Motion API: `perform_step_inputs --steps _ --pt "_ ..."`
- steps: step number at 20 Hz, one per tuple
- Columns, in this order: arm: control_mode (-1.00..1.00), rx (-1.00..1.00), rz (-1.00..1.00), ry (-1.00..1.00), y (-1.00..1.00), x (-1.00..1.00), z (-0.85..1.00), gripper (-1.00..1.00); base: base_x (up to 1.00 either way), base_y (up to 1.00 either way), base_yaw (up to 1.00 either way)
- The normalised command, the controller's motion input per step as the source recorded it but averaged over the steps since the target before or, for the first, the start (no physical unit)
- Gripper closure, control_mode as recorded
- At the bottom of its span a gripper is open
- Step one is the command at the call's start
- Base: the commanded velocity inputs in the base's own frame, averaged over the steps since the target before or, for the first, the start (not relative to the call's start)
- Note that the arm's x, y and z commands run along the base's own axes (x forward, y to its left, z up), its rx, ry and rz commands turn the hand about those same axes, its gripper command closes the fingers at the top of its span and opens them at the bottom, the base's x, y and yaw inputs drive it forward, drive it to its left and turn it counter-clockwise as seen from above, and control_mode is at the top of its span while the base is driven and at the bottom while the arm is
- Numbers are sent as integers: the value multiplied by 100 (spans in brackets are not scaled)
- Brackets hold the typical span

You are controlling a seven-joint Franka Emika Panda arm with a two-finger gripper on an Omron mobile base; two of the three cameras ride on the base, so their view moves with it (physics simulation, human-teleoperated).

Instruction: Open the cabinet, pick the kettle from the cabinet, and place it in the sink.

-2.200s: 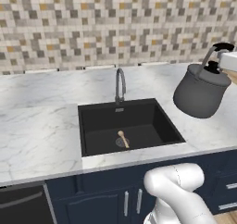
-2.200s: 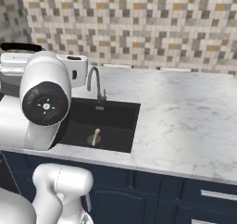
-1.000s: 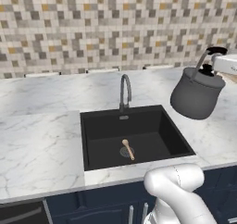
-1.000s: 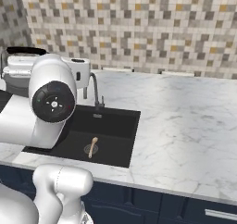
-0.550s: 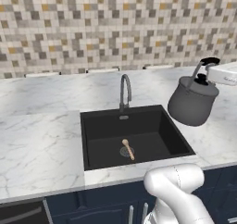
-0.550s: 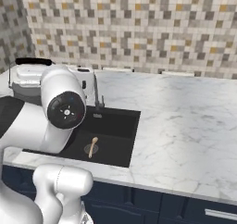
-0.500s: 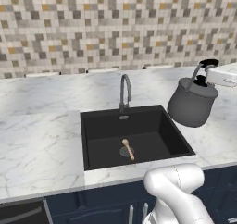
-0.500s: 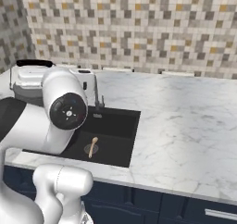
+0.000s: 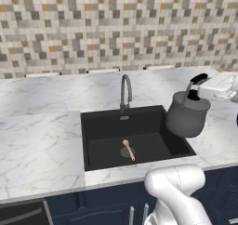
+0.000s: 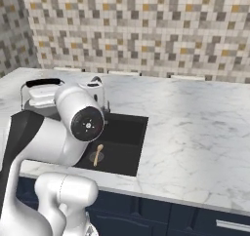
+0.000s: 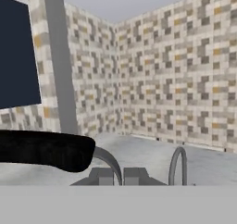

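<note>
You have the kettle (image 9: 187,117) gripped by the thin grey arm of its handle (image 9: 198,78), fingers (image 11: 118,176) closed tight on it. It hangs over the right edge of the sink (image 9: 135,138), part above the basin and part above the worktop (image 9: 42,140). A wooden spoon (image 9: 128,150) lies on the basin floor beside the drain, and the faucet (image 9: 125,91) stands at the sink's back edge.

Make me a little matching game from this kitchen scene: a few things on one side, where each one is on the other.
Things:
1. kettle
2. wooden spoon
3. faucet
4. gripper

Places:
A. lying on the bottom of the sink
B. shut on the thin grey arm of a handle
C. hanging in the air over the basin's right edge
D. standing at the back rim of the basin

Pairs: 1-C, 2-A, 3-D, 4-B
</note>
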Motion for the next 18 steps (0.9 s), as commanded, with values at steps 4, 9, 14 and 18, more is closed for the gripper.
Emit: perform_step_inputs --steps 4,9,14,18 --pt "-100 -7 6 0 0 7 -22 100 0 0 0" --pt "-100 -7 3 0 6 6 -18 100 0 0 0" --pt "-100 -11 0 2 17 2 -16 100 0 0 0" --pt "-100 -8 0 3 12 0 -22 100 0 0 0"
